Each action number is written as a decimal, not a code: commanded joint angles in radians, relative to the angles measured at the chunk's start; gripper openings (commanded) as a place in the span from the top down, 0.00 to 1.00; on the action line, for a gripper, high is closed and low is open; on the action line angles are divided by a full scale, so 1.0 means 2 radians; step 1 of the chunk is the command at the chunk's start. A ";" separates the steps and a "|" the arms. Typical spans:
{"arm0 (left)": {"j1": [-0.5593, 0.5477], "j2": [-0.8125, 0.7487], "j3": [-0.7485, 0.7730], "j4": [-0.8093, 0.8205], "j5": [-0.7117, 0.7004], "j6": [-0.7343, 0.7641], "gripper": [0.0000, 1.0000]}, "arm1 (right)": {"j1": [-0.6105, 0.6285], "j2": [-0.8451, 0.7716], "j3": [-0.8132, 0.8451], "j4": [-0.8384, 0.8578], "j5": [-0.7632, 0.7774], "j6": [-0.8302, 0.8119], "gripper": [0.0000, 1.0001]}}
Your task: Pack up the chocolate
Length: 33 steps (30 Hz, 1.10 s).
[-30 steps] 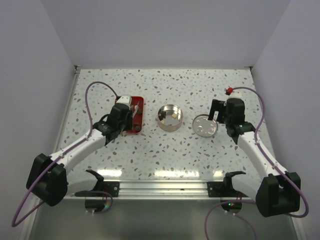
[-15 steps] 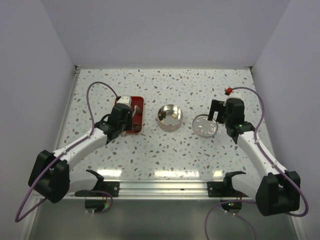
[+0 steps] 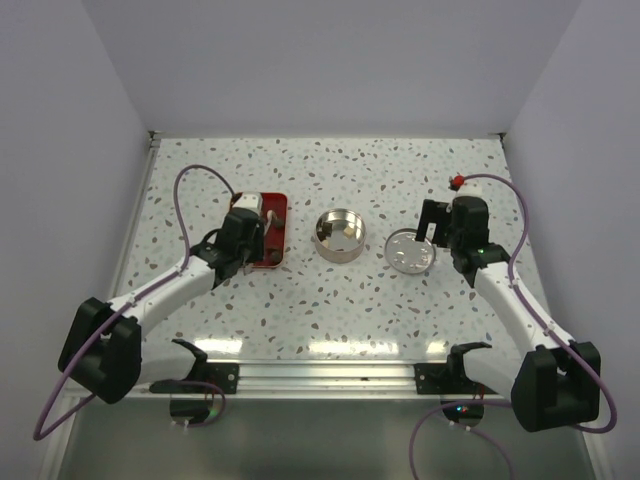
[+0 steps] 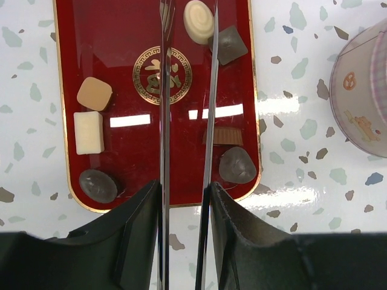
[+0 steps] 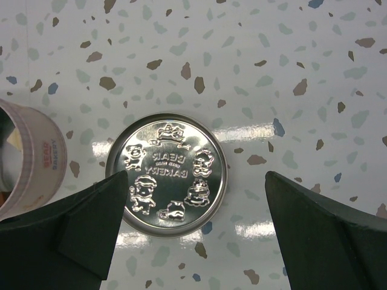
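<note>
L pincer (image 4: 188, 18) hangs over the red tray (image 4: 121, 36). Its 2 thin fingers (image 4: 164, 121) stand close, w/ a small gap, & nothing is gripped in the gap.

Some chocolate is in the round tin, the rest on the red tray, 7 bits in the L wrist view:
- cream oval bit (image 4: 198, 21) at the tray's far end, under the pincer tips, nearer the R finger
- dark cube bit (image 4: 230, 45) just beside it, by the tray's R rim
- tan cube bit (image 4: 94, 93) & white block bit (image 4: 89, 132) on the tray's L side, near each other, not touching
- dark round bit (image 4: 98, 185) in the tray's near L corner
- ridged brown bit (image 4: 225, 136) & dark lump (image 4: 237, 165) by the tray's near R corner, just R of the R finger

A gold sign (image 4: 162, 75) is in the tray's middle, partly behind the L finger.

The round metal tin (image 3: 338, 235) stands open on the table (image 3: 330, 300), just R of the tray, not touching it. Its lid (image 5: 166, 175) lies flat further R of the tray, past the tin, w/ little bear shapes pressed in. R pincer (image 5: 196, 175) hangs over the lid, spread wide, holding nothing.
</note>
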 commanded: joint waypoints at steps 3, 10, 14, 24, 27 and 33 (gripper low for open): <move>0.004 -0.015 -0.017 0.022 0.021 -0.002 0.58 | 0.001 0.000 0.022 0.005 -0.002 -0.002 0.01; 0.004 -0.033 -0.024 0.012 0.018 -0.003 0.59 | 0.001 -0.002 0.022 0.003 -0.004 -0.001 0.01; 0.004 -0.027 -0.019 0.014 0.019 0.001 0.59 | 0.001 -0.003 0.022 0.003 -0.003 -0.001 0.01; 0.012 -0.023 0.009 -0.017 -0.005 0.024 0.59 | 0.001 -0.002 0.022 0.004 -0.002 -0.002 0.01; 0.023 -0.026 0.001 -0.016 -0.001 0.028 0.59 | 0.001 -0.002 0.022 0.004 -0.003 -0.001 0.01; 0.034 -0.030 -0.004 -0.017 0.004 0.031 0.59 | 0.001 -0.003 0.022 0.004 -0.003 -0.001 0.01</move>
